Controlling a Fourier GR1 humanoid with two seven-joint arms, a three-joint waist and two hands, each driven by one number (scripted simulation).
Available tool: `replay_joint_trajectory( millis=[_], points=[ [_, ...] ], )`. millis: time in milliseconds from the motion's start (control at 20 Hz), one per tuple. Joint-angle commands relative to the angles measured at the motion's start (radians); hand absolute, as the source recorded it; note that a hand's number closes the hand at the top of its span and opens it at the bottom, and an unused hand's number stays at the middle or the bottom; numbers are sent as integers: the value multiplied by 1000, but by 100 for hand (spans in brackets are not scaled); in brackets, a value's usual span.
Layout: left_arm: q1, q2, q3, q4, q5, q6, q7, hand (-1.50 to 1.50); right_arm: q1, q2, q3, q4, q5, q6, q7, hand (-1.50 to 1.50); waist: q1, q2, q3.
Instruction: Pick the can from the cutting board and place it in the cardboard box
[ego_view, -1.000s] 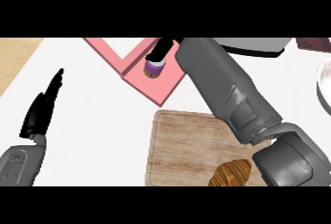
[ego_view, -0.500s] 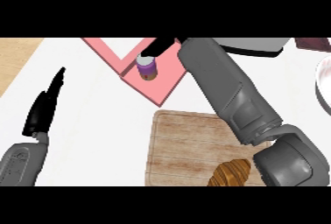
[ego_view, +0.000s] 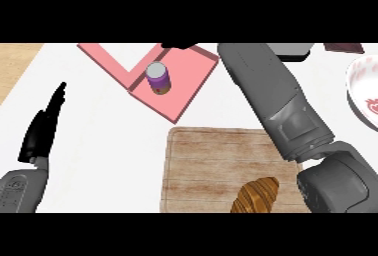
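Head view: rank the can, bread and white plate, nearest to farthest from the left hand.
From the left hand:
1. Can, inside the pink box.
2. Bread, on the cutting board.
3. White plate, at the right edge.

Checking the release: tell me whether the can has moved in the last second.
Yes. The can has shifted left, now past the left edge of the cutting board, and stands in the box, free of the right hand.
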Motion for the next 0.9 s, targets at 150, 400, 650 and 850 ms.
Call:
replay_joint_trajectory(
  millis=[150, 400, 650, 850],
  points=[
    [-3, 6, 19, -2, -3, 14, 21, 0, 72, -135, -60, 10, -49, 89, -73, -150, -33, -2, 1],
    [42, 23, 37, 0, 23, -16, -27, 0, 132, -249, -60, 26, -44, 178, -104, -150, -39, -7, 1],
    [21, -5, 10, -23, -3, 6, 27, 0, 161, -351, -55, 31, -35, 271, -143, -150, -35, -2, 3],
    [61, 26, 53, -26, 35, -23, -10, 0, 182, -451, -6, 38, 11, 433, -155, -150, -44, -10, 2]
  ],
)
